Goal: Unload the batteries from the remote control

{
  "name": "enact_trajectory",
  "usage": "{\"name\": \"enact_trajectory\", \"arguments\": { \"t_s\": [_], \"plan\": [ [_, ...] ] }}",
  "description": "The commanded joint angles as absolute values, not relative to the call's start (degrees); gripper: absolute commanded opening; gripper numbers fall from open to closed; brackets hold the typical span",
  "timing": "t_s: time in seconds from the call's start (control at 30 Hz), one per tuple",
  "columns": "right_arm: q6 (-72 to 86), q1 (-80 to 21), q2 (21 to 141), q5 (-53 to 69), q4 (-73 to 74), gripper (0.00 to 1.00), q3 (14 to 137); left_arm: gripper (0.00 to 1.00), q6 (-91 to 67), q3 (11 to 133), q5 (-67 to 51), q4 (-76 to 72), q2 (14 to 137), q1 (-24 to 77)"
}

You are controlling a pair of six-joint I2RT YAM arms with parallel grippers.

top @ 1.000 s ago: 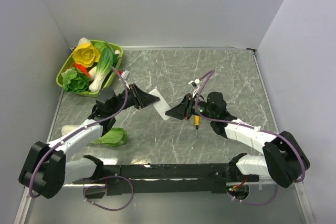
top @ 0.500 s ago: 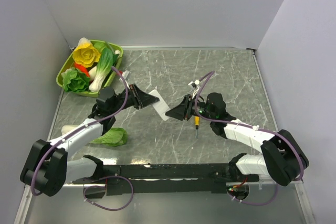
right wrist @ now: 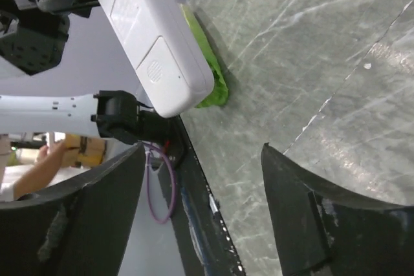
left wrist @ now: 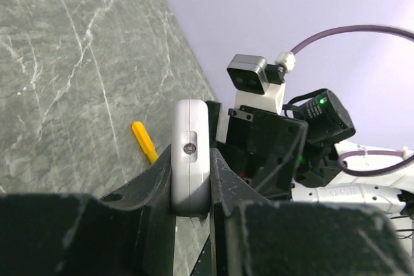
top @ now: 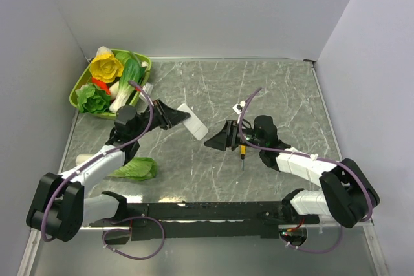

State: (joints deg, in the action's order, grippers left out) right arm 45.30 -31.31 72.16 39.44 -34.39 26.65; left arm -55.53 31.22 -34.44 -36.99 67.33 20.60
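Observation:
My left gripper (top: 182,118) is shut on the remote control (top: 193,121), a slim white bar held above the table. In the left wrist view the remote control (left wrist: 191,153) stands edge-on between the two fingers of my left gripper (left wrist: 192,158), a small screw showing in its side. My right gripper (top: 217,140) hangs just right of the remote's free end, open and apart from it. In the right wrist view the remote control (right wrist: 152,33) lies above and left of my right gripper (right wrist: 202,150), with only table between its fingers. The batteries are hidden.
A yellow-handled screwdriver (top: 242,153) lies on the table under my right arm and shows as a yellow handle (left wrist: 143,141) in the left wrist view. A green basket (top: 78,87) of vegetables stands at the back left. A leafy vegetable (top: 137,169) lies by my left arm.
My right gripper has opened and let go of the remote's end. My left gripper has drawn the remote slightly back and to the left.

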Motion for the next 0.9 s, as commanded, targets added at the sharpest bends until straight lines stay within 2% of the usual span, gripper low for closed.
{"name": "enact_trajectory", "arguments": {
  "t_s": [0.0,0.03,0.07,0.2,0.3,0.53,0.87],
  "plan": [
    [52.37,-30.76,72.42,39.29,-45.60,0.91,25.66,0.01,-60.19,29.01,-32.70,-45.95,66.53,20.57],
    [54.38,-30.76,72.86,39.11,-46.83,0.93,25.66,0.01,-61.08,28.48,-32.09,-46.75,66.62,20.57],
    [55.54,-30.67,73.47,38.85,-49.28,0.99,25.58,0.01,-62.04,27.87,-31.73,-47.63,66.53,20.57],
    [59.67,-30.76,75.76,38.41,-54.05,1.00,26.19,0.01,-66.87,24.96,-30.68,-52.20,66.18,20.57],
    [62.47,-30.76,78.39,39.20,-57.11,0.96,27.51,0.01,-67.94,24.08,-29.18,-53.00,65.13,20.57],
    [68.20,-30.76,85.15,40.25,-65.73,0.80,29.44,0.01,-67.85,24.00,-28.56,-52.21,64.77,20.57],
    [70.49,-30.85,88.94,41.40,-67.76,0.73,30.76,0.01,-68.29,23.12,-29.09,-53.88,65.74,20.57]
  ]
}}
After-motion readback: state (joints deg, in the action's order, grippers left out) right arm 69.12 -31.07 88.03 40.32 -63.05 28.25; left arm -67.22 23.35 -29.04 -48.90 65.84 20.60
